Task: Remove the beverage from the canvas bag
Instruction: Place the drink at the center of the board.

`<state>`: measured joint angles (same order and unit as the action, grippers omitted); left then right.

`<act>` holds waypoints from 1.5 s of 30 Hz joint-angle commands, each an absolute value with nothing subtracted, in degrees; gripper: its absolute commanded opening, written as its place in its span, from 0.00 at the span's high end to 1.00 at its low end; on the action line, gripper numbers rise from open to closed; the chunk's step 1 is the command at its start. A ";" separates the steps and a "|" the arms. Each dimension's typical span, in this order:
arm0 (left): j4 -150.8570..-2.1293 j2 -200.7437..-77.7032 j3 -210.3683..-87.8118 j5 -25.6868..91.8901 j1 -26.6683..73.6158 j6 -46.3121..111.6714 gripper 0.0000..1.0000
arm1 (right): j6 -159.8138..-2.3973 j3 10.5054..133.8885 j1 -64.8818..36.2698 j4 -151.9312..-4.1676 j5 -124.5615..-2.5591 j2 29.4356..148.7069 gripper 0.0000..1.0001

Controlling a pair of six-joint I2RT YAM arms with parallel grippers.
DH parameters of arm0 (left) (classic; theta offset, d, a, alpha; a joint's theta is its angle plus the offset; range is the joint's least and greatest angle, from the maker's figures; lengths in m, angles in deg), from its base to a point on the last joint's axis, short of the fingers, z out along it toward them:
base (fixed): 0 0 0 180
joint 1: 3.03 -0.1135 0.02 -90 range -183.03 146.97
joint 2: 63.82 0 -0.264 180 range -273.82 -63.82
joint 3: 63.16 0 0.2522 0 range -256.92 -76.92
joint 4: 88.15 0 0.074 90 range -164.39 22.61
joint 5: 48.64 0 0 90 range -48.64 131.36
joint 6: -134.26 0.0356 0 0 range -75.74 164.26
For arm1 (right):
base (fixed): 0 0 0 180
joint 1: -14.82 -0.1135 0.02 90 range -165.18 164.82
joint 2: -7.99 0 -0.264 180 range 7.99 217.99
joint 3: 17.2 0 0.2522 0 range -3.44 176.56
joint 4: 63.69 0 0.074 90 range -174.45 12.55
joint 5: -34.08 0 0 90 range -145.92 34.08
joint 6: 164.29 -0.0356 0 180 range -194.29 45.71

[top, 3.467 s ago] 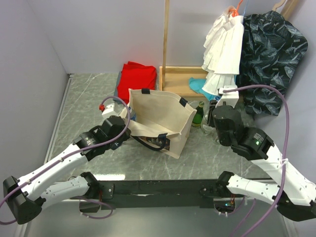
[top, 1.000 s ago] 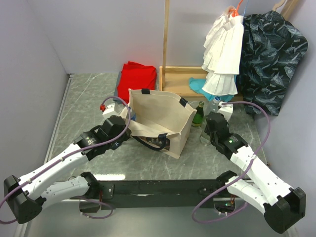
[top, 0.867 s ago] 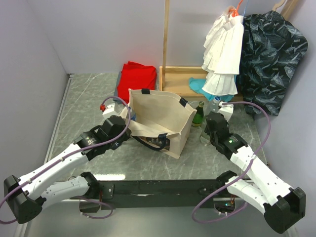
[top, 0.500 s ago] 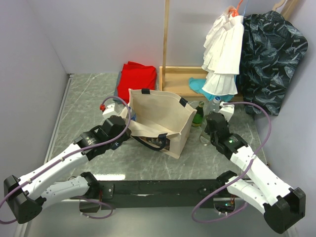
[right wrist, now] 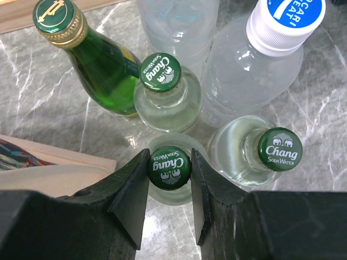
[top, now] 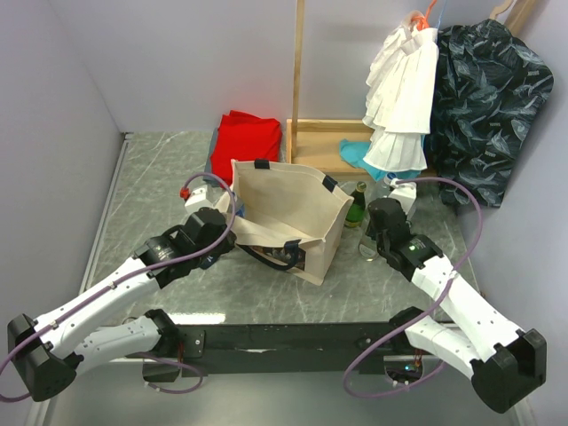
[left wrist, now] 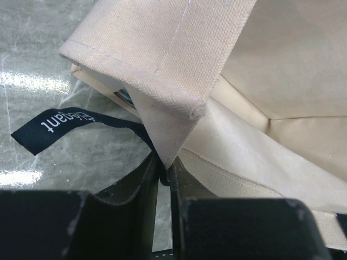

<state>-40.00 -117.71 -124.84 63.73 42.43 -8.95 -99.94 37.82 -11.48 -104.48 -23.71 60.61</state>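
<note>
Right gripper (right wrist: 169,162) lowered; soda bottle (right wrist: 169,169) cap between fingers (right wrist: 133,184).

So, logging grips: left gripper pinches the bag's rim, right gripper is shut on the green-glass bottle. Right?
No: the right wrist view shows the right gripper shut on a clear Chang bottle, not the green-glass bottle. The left gripper does pinch the bag's rim.

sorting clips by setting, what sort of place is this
Likely a staged lab booth, not a home: plain walls box in a marble-look table, with hanging clothes and a wooden stand as props.
</note>
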 commanded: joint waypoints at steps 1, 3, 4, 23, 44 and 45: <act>-40.99 -118.22 -126.84 62.02 42.59 -7.95 0.83 | -100.31 40.86 -11.02 -101.36 -23.22 58.62 0.87; -41.08 -118.31 -126.76 61.76 42.59 -8.03 0.83 | -99.96 41.03 -11.11 -101.88 -23.40 58.18 0.83; -41.34 -118.31 -126.75 61.75 42.59 -8.04 0.83 | -99.78 41.04 -11.11 -101.89 -23.75 58.09 0.85; -41.25 -118.40 -126.67 61.67 42.59 -8.12 0.83 | -99.60 41.47 -11.11 -103.73 -26.13 57.21 0.56; -41.17 -118.40 -126.67 61.84 42.59 -8.21 0.83 | -98.73 45.96 -11.19 -108.30 -24.72 52.91 0.52; -41.17 -118.31 -126.58 61.93 42.59 -8.21 0.83 | -98.55 46.13 -11.28 -108.30 -24.89 52.64 0.52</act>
<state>-40.70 -118.21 -124.84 63.71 42.43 -8.93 -99.26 42.89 -11.37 -107.74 -26.16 54.69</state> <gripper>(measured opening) 0.174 0.478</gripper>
